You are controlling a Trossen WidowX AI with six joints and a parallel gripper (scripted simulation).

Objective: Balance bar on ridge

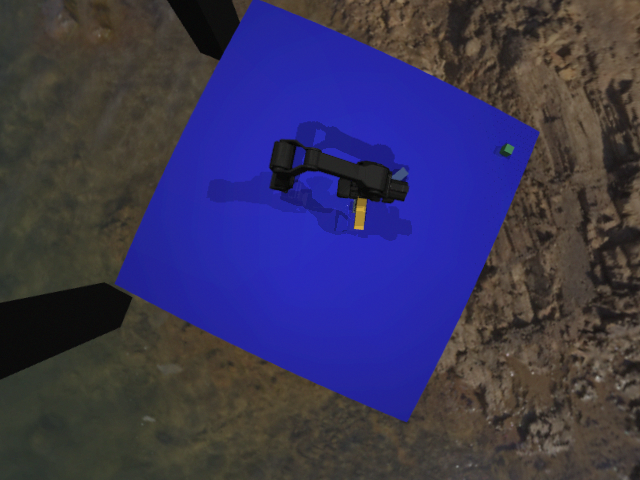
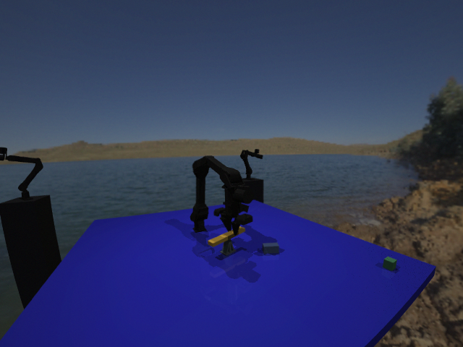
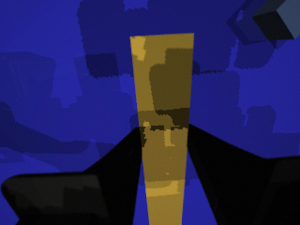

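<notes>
The yellow bar is held above the table by my gripper, which is shut on it with one finger on each long side. The ridge, a dark grey stand, is upright on the blue table under the bar in the exterior view. Its top meets or nearly meets the bar's underside; I cannot tell whether they touch. The ridge is hidden in the top view and the wrist view.
A blue-grey block lies on the table near the ridge, beyond the bar's side. A small green cube sits near a table corner. Two other arms stand on dark pedestals beyond the table.
</notes>
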